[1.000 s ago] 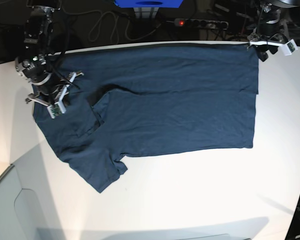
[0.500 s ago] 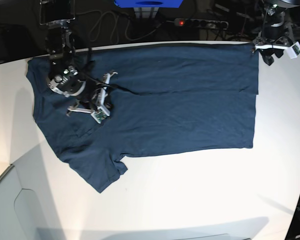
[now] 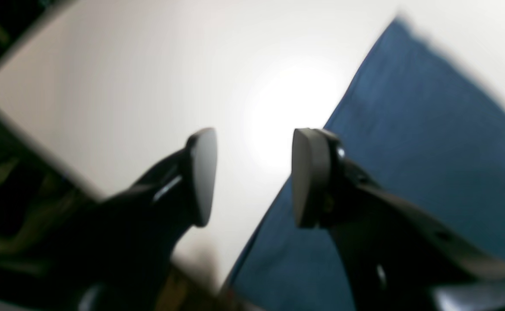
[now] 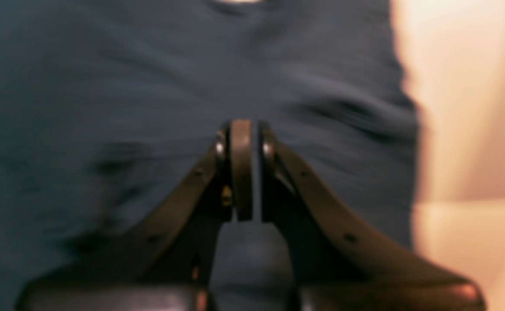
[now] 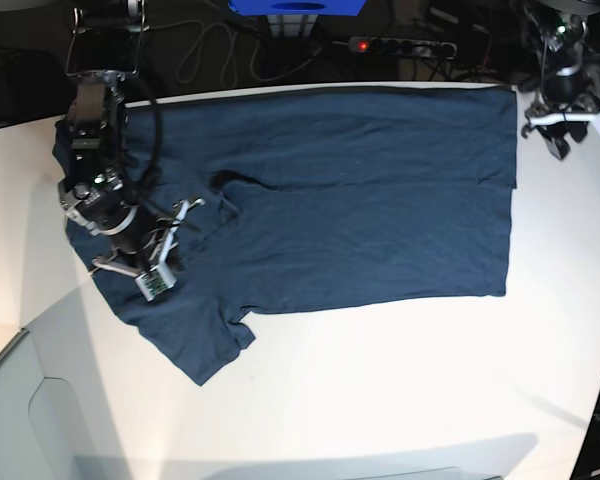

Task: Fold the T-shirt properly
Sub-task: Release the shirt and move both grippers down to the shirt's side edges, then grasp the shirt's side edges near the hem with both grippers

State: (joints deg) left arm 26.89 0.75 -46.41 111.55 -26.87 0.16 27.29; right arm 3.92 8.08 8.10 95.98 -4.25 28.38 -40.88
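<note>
Right end effector [image 4: 241, 172]: pressed together, holding nothing I can see, raised over the near shoulder.
Left end effector [image 3: 252, 177]: spread, empty, over the far right hem corner.
Change: my right arm swung toward the middle, then back near-left; the fold by the collar sits flatter.
Meaning: probably smoothing, not folding.
Plain dark navy-blue cotton T-shirt [image 5: 360, 190]: spread sideways across the white surface [image 5: 400, 390], collar left, near sleeve splayed.

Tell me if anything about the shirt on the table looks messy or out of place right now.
The T-shirt is mostly flat, but it bunches near the collar, beside the right gripper. The near sleeve sticks out at an angle, unfolded. No damage shows.
</note>
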